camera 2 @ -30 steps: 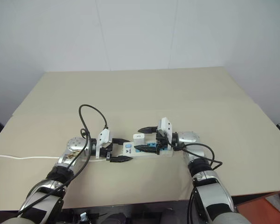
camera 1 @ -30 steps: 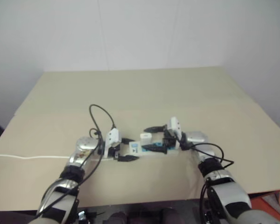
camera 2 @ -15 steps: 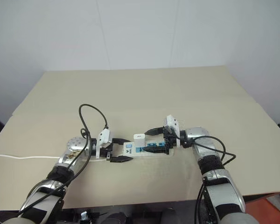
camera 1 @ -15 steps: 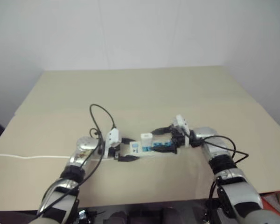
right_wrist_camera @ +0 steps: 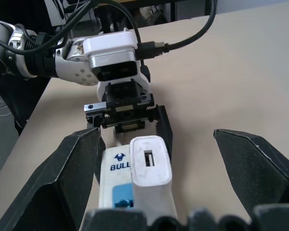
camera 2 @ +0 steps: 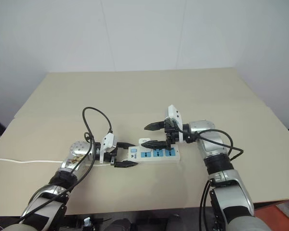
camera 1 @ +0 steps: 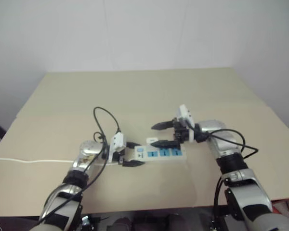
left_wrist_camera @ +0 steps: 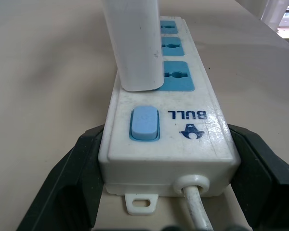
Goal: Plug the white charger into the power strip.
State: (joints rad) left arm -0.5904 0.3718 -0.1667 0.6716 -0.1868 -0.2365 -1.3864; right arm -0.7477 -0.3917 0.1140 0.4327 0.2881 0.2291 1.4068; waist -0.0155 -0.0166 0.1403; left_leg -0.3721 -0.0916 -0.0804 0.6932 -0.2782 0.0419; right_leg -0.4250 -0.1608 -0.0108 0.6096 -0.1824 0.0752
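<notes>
Below the wide-open, empty right tool (camera 2: 154,135), white charger (camera 2: 144,141) in power strip (camera 2: 156,154).

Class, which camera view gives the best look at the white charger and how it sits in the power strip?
The left wrist view: the white charger stands upright, its base seated on the power strip just past the blue switch. The right wrist view shows its top face from above; the eye views show it small, partly behind the right gripper.
</notes>
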